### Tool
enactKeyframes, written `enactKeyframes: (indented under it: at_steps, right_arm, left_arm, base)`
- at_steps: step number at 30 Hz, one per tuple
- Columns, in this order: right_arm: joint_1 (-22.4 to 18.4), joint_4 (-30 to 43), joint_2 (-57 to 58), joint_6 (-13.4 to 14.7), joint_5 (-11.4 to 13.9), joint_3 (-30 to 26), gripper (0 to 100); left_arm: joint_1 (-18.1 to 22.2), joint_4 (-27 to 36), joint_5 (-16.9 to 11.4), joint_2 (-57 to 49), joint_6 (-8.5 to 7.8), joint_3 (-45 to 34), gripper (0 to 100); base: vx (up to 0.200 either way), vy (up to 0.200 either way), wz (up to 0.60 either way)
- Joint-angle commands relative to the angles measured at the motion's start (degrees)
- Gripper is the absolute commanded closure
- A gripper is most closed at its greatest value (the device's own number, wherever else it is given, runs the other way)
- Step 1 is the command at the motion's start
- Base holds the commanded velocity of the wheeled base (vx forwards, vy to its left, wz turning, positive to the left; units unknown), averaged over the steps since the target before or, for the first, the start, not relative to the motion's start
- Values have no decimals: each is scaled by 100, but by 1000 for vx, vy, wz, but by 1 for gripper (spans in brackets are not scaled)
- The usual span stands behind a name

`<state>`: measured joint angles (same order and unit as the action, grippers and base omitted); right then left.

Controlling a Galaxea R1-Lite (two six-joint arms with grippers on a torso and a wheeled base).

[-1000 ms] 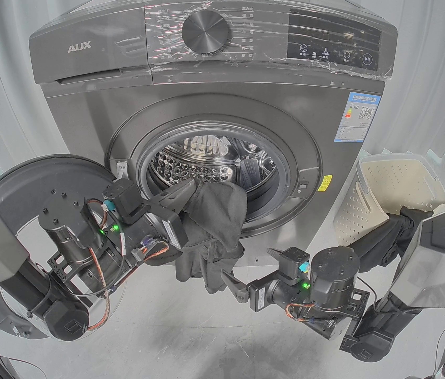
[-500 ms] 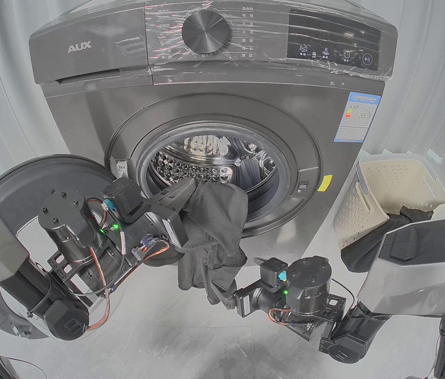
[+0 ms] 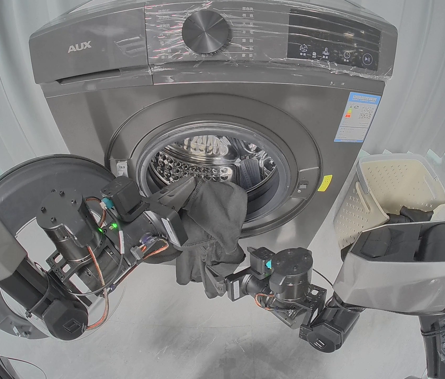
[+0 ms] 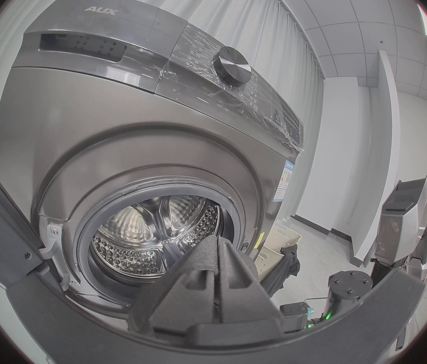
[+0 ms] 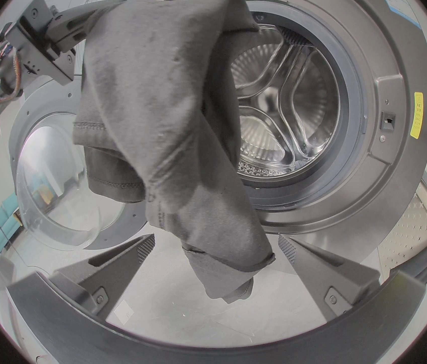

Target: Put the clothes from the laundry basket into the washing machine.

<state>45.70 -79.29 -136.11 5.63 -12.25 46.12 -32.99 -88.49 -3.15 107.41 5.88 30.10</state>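
A dark grey garment [image 3: 214, 219] hangs from my left gripper [image 3: 190, 185], which is shut on its upper edge at the lower left rim of the washing machine's opening [image 3: 212, 159]. In the left wrist view the shut fingers [image 4: 218, 274] pinch the cloth in front of the steel drum [image 4: 147, 233]. My right gripper [image 3: 213, 281] is open just below the garment's hanging end. In the right wrist view its two fingers [image 5: 117, 259] stand on either side of the cloth's lowest fold [image 5: 223, 274]. A cream laundry basket [image 3: 391, 182] stands to the right with another dark garment [image 3: 414, 214] over its rim.
The washing machine's round door [image 3: 38, 185] is swung open to the left, behind my left arm. The grey machine front [image 3: 306, 148] rises straight ahead. Bare grey floor [image 3: 180, 338] lies below both grippers.
My right arm has moved left, bringing its open gripper from beside the garment's lower end to right under it. The left gripper and the garment have stayed in place.
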Motion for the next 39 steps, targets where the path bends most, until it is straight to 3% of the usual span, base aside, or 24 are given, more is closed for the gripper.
enactKeyframes:
  at_steps: [1,11,12,23,29,33,39]
  right_arm:
    - [-61,-8,-153,-1,3,143,0]
    - [-70,-34,-188,8,-5,266,0]
    - [-70,-34,-197,-1,-5,266,100]
    - [-70,-43,-214,8,-5,284,100]
    - [-53,-43,506,17,-14,-261,100]
    - [-88,-17,1306,8,-5,-1035,100]
    - [-466,-17,1992,8,-5,-1623,100]
  left_arm:
    - [-6,-1,-2,-10,1,-13,100]
    - [-6,-1,-2,-18,1,-13,100]
    - [-6,-1,-2,-18,1,-13,100]
    - [3,-1,-11,-18,10,-13,100]
    - [100,-1,-11,34,10,-22,100]
    - [328,-1,-19,78,19,-13,100]
    - [372,-1,-28,78,36,-48,100]
  base:
    - [0,0,0]
    - [0,0,0]
    - [0,0,0]
    - [0,0,0]
    - [0,0,0]
    - [0,0,0]
    - [0,0,0]
